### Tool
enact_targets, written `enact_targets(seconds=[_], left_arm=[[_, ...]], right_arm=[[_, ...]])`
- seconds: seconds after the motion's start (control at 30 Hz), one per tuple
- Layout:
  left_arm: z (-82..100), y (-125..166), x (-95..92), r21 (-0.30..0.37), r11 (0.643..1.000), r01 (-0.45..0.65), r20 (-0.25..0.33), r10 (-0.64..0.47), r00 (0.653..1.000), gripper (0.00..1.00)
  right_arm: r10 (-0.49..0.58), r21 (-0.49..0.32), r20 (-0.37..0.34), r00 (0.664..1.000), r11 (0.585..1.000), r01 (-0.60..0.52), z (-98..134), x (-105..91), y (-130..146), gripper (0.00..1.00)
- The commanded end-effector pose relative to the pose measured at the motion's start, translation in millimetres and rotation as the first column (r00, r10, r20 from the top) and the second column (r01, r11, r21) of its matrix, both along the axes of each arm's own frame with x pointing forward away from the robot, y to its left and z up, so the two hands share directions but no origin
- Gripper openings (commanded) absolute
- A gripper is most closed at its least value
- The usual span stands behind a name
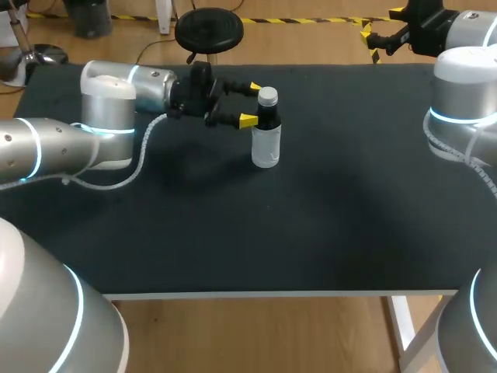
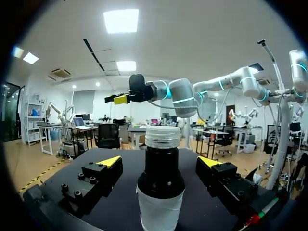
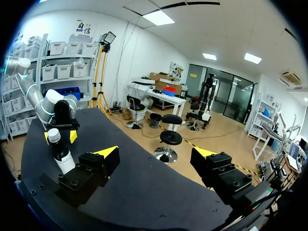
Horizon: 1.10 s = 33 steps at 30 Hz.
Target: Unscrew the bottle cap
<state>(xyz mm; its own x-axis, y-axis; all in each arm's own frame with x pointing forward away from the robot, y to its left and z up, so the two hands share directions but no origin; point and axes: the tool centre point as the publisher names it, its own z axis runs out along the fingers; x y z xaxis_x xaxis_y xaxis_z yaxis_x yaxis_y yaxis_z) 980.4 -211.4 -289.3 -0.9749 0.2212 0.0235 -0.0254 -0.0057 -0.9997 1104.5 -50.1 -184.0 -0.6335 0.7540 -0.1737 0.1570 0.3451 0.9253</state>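
Bottle [image 1: 265, 140]: upright on counter [image 1: 326, 233], cap [image 1: 268, 96] on. My left tool [image 1: 251, 103]: wide, straddling the neck, no contact. Step: grasp pending. Next, I judge: close it; bring my wide right tool [image 1: 371, 43] to cap.

Black tabletop [image 1: 311, 233] lying under soft light
Its pale front edge [image 1: 272, 294] is showing; faint shadows [image 1: 186, 167] are falling across the matte surface.

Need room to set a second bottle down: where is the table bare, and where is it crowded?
Bare: the table in front of the bottle, and its right half out to the right arm. Crowded: back middle, where the left gripper has its open fingers either side of the bottle, not touching it.
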Motion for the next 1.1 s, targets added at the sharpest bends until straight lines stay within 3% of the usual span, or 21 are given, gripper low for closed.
enact_targets(seconds=[0.03, 0.9, 0.93, 1.0, 1.07, 1.1], left_arm=[[-4.8, -8, 6.0, -0.012, 0.999, 0.035, -0.001, -0.035, 0.999, 1.00], [-0.2, -33, 0.4, 0.005, 0.994, 0.110, -0.005, -0.110, 0.994, 1.00], [-0.1, -33, 0.2, 0.006, 0.994, 0.111, -0.004, -0.111, 0.994, 0.95], [0.4, -33, -0.1, 0.006, 0.994, 0.112, -0.002, -0.112, 0.994, 0.51], [0.9, -33, -0.4, 0.006, 0.994, 0.112, 0.001, -0.112, 0.994, 0.35], [1.2, -33, -0.5, 0.006, 0.994, 0.112, 0.002, -0.112, 0.994, 0.19]], right_arm=[[0.000, 0.000, 0.000, 1.000, 1.000, 0.000, 0, -0.1, 0, 1.00], [0.000, 0.000, 0.000, 1.000, 1.000, 0.000, 0, -0.1, 0, 1.00], [0.000, 0.000, 0.000, 1.000, 1.000, 0.000, 0, -0.1, 0, 1.00], [0.000, 0.000, 0.000, 1.000, 1.000, 0.000, 0, -0.1, 0, 1.00], [0.000, 0.000, 0.000, 1.000, 1.000, 0.000, 0, -0.1, 0, 1.00], [0.000, 0.000, 0.000, 1.000, 1.000, 0.000, 0, -0.1, 0, 1.00]])
